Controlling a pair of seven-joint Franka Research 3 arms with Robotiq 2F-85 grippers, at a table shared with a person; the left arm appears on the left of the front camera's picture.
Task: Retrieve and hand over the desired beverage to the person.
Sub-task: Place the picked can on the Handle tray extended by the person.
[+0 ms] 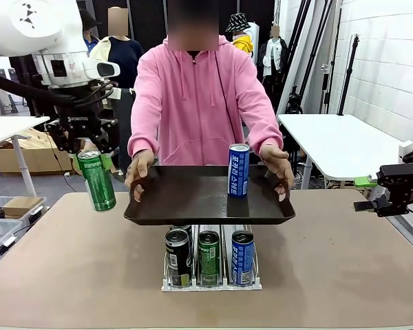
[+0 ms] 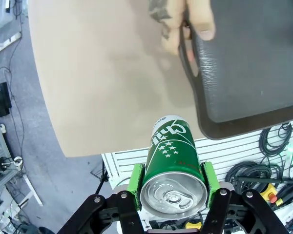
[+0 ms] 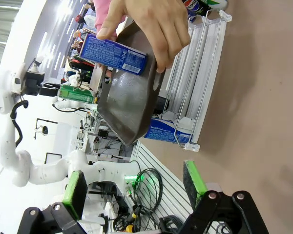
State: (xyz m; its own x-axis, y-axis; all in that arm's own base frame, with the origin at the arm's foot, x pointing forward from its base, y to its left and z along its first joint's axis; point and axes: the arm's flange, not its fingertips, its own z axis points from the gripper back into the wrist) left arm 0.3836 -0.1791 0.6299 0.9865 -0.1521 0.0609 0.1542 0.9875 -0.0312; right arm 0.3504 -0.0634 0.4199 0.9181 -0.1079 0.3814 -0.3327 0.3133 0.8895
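holding the green can (image 1: 98, 180) upright, pads clamped on its sides, the left claw (image 1: 89, 155) hangs at nine o'clock of the tray (image 1: 193, 206) the person (image 1: 199, 96) holds over the surface (image 1: 69, 268); right claw (image 1: 372, 194) open, well apart.

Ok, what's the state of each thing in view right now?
Left tool: shut on green can, lifted off table.
Right tool: open, empty.
Tray: held level by the person's hands.
Blue can: upright on tray.
Rack: three cans upright at its front.
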